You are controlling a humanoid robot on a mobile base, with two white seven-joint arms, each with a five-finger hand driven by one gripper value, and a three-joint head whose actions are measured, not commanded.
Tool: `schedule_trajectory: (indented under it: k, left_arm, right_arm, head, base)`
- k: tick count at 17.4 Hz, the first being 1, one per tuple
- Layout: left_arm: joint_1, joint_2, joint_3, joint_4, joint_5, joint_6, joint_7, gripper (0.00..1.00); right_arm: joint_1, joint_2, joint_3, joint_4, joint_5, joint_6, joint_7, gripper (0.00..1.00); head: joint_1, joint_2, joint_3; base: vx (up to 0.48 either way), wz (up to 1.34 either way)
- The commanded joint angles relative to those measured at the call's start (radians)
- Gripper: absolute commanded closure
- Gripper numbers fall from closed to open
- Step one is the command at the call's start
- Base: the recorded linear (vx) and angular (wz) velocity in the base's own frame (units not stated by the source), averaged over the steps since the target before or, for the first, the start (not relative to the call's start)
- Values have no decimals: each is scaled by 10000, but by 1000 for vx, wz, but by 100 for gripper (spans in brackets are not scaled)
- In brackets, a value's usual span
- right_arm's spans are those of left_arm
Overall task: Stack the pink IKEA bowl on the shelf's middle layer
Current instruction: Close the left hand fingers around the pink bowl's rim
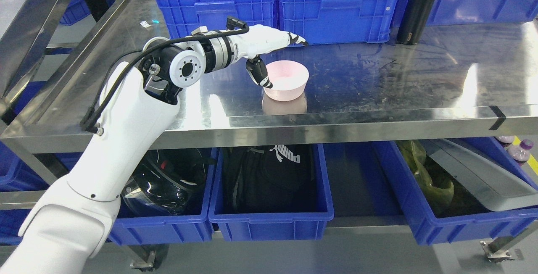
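A pink bowl (288,80) stands upright on the steel shelf (378,93), near its front edge. My left hand (279,57) reaches over from the left and hovers at the bowl's left rim. Its fingers (294,38) stretch out flat above the bowl's far side, while the thumb (260,74) points down beside the left wall. The hand is open and holds nothing. I cannot tell whether the thumb touches the bowl. My right arm does not show.
Two blue crates (336,5) stand at the shelf's back, with a black bottle (418,7) to their right. On the layer below sit blue bins (271,219) holding a helmet, a black bag and other items.
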Motion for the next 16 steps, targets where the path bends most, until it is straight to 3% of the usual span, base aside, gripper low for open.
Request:
schedule_trajectory:
  k: [1,4,8,16]
  left_arm:
    - [307,343,-779,139,-1344,5,-148,4]
    - [584,267,-748,399,-1702,21,-148,7]
    - [447,-622,-579,1197,-1733,5,-132,7]
    - [324,-1389,-517,2409,-1825,-285,-132,17]
  right_arm:
    - [0,-174,46,-175,-10,18,-5,0]
    - [0,-174,31,-175,5,18,-5,0]
    - [0,-174,46,-175,6,18,-5,0]
    - [0,-174,46,-175,5,18,-5,0]
  head:
    - [0,0,0]
    - [0,0,0]
    - [0,0,0]
    - [0,0,0]
  base:
    - [0,0]
    - [0,0]
    - [0,0]
    - [0,0]
